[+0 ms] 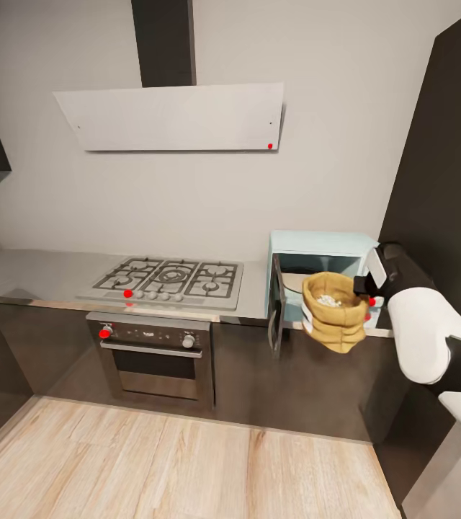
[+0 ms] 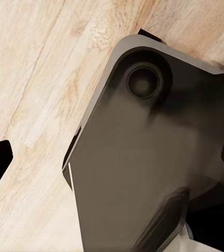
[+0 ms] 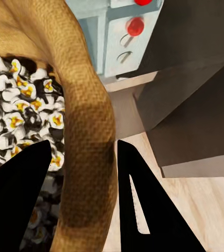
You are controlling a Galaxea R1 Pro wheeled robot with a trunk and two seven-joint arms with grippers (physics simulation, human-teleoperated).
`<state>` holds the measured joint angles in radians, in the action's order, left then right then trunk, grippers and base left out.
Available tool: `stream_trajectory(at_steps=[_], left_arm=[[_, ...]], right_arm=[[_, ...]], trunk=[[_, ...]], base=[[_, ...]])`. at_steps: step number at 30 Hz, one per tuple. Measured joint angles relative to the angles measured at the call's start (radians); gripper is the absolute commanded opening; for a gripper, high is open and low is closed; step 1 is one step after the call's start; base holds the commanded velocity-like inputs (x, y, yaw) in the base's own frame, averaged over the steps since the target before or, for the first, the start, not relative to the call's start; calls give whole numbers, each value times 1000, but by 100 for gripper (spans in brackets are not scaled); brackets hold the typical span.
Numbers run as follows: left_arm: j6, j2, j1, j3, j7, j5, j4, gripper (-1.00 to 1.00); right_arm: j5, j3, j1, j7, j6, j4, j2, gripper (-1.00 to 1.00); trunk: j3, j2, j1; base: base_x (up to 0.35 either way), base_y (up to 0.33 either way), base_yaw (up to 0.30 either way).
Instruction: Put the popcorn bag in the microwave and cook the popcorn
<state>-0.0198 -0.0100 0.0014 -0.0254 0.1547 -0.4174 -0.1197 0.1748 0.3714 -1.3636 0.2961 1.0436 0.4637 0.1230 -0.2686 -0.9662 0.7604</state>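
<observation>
Gripping the rolled rim of the bag (image 1: 335,311), the right gripper (image 3: 83,157) has one dark finger inside on the popcorn (image 3: 14,113) and one outside against the coarse tan burlap, jaws pinched on the cloth wall. The bag is a wrinkled, slouching sack held upright in the air just in front of the microwave (image 1: 322,249), at the right end of the countertop (image 1: 29,270), its lower part hanging past the counter's near edge. White puffed kernels with yellow hearts fill it; from the head view they show as a small pale heap. The microwave is a pale blue box with its dark-glass door (image 1: 276,306) swung open toward the near left; the bag and the white, rounded right arm (image 1: 418,339) hide much of its cavity and panel, of which two red-marked knobs (image 3: 135,25) appear in the right wrist view, the upper one cut off at the edge. The countertop is a glossy grey slab over dark cabinet fronts, carrying a steel hob (image 1: 169,281) with an oven (image 1: 155,353) beneath and a flat pale hood (image 1: 173,115) above. Pale wood planks form the floor (image 1: 173,468). The left wrist view looks at a smooth dark rounded panel (image 2: 148,157) over that floor; whether the left gripper is clenched or released cannot be told.
</observation>
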Motion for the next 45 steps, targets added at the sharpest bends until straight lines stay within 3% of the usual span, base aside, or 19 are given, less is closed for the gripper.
stream_trajectory(at_steps=[20,45], left_arm=[[2,0,0,-1,-1,-1,-1,100],[2,0,0,4,-1,7,5,100]], right_arm=[[-3,0,-1,-5,0,19,-18,-100],[0,-4,-1,-2,0,19,2,-100]], trunk=[[0,0,0],[0,0,0]], base=[[7,0,0],[164,0,0]])
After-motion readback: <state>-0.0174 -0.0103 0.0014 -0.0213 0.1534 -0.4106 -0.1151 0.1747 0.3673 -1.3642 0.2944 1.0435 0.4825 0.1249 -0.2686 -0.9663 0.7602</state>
